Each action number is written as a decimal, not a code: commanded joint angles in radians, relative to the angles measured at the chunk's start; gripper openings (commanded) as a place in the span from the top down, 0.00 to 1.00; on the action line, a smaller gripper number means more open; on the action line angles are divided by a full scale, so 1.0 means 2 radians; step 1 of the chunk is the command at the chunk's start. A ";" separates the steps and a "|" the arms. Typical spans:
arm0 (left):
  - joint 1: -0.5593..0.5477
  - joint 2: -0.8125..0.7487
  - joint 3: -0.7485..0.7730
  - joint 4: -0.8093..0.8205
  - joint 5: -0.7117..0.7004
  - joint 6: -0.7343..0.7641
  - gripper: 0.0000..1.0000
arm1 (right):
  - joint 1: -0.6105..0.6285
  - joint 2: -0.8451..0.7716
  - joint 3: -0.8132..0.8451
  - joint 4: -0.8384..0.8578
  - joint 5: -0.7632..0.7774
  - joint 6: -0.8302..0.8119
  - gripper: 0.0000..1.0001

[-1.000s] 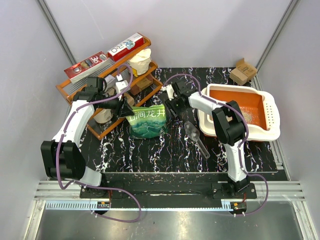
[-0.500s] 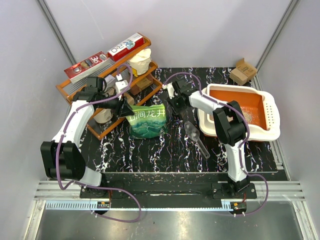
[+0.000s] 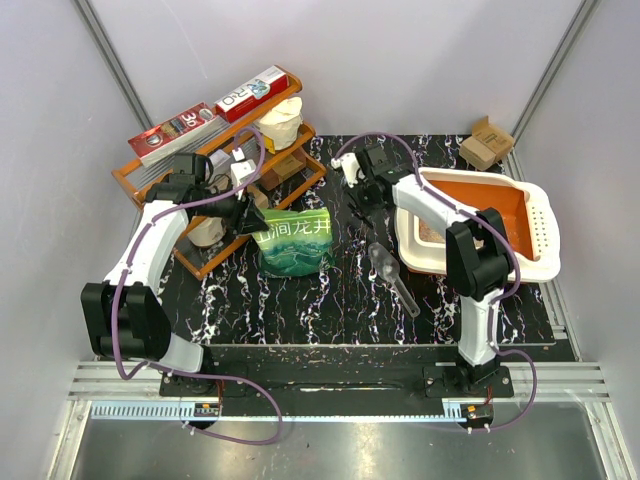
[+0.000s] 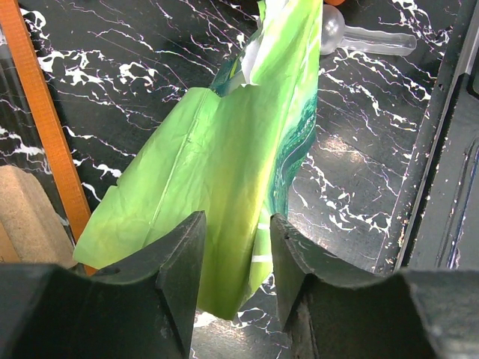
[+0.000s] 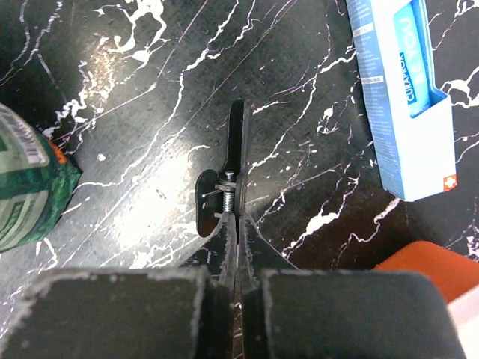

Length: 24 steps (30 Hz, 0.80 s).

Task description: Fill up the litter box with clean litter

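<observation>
Top view: my left tool [image 3: 248, 215] grips the top corner of the green pouch [image 3: 295, 245], which stands upright on the bench [image 3: 300, 310] just in front of the orange wire rack [image 3: 190, 262]. My right tool [image 3: 360, 212] is down near the bench between the pouch and the litter box [image 3: 548, 235]. The box is just to that tool's right and my right arm crosses over its near-left rim. There is only a thin patch of clean litter [image 3: 432, 236] on the orange floor, so filling has barely begun. A clear scoop [image 3: 383, 262] lies on the bench, nearer me than the right tool.

Left wrist: the left tool [image 4: 236, 221] has its jaws on either side of the pouch's [image 4: 217, 164] folded top, and the film fills the gap. The scoop [image 4: 363, 39] is beyond the pouch.

Right wrist: the right tool [image 5: 238, 224] is clenched fully on a thin black piece with a spring and bolt. It is edge-on, so a black bag clip is my best guess. A blue-white carton [image 5: 408, 90] is off to the right, and the box corner [image 5: 426, 263] is at lower right.

Risks:
- The pinch is on a thin edge, so the clip may twist or slip out on lifting.
- Glossy film may slide out of the left tool, and the pouch would then slump.
- My right forearm is over the rim, so a swing toward the pouch could shove the box.
</observation>
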 commanded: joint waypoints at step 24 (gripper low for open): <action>-0.147 -0.092 0.062 0.168 -0.069 0.043 0.38 | -0.092 -0.184 0.060 -0.061 -0.495 -0.023 1.00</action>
